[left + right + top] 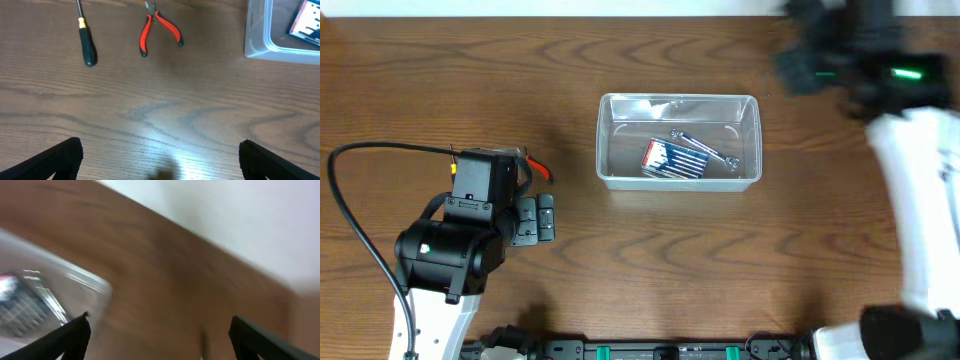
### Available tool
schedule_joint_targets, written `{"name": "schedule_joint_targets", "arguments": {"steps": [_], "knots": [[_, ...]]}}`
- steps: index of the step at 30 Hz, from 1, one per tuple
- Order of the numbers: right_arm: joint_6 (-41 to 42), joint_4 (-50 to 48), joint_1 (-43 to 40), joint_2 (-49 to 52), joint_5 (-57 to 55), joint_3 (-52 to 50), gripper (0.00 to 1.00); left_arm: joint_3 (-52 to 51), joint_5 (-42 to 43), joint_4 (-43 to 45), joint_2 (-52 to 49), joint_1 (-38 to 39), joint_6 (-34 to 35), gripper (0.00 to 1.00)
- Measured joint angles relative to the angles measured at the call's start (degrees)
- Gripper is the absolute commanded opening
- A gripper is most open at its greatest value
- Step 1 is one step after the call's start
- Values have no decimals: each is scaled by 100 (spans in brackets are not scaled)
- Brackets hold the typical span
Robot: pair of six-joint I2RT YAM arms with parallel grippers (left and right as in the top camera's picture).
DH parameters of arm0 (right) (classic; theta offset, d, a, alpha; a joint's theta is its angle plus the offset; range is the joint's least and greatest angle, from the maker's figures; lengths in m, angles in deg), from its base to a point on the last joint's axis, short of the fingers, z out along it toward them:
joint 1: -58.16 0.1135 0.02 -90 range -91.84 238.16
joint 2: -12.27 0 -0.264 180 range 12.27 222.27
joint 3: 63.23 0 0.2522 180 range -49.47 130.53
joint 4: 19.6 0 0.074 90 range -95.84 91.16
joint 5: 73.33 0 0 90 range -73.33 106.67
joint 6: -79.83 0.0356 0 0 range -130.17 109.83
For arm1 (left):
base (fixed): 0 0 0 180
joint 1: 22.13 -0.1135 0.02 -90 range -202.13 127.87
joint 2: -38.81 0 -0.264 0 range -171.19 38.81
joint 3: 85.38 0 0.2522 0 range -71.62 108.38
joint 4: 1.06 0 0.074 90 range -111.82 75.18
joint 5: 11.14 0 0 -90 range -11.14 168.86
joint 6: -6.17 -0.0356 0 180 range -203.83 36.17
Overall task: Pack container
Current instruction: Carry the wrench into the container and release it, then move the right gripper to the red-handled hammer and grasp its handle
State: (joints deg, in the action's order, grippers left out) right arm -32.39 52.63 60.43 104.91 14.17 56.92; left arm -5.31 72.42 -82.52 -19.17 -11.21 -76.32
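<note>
Sitting at centre frame, the clear container (679, 141) is looking light, stiff and slippery (rim the likeliest hold), while both grippers, left (160, 159) and right (159, 339), are gaping empty.

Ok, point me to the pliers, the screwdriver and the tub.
pliers (161, 22), left wrist view, on the red handle near the pivot
screwdriver (88, 47), left wrist view, on the black handle
tub (605, 140), overhead view, on its left wall

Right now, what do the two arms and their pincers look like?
Left arm: black housings on a white lower link, with a black cable looping off to its side. Right arm: white link, black head showing a green light, blurred. In both wrist views the fingertips are plain black wedges.
</note>
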Motion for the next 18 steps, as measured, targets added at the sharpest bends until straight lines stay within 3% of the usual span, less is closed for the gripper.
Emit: {"name": "schedule_joint_targets", "arguments": {"steps": [4, 9, 18], "knots": [[212, 767, -1364, 22, -267, -22, 90, 0, 0, 0, 0, 0, 0, 98], [144, 962, -2426, 973, -321, -197, 91, 0, 0, 2, 0, 0, 0, 98], [98, 769, -3056, 2420, -369, -286, 91, 0, 0, -22, 0, 0, 0, 98]]}}
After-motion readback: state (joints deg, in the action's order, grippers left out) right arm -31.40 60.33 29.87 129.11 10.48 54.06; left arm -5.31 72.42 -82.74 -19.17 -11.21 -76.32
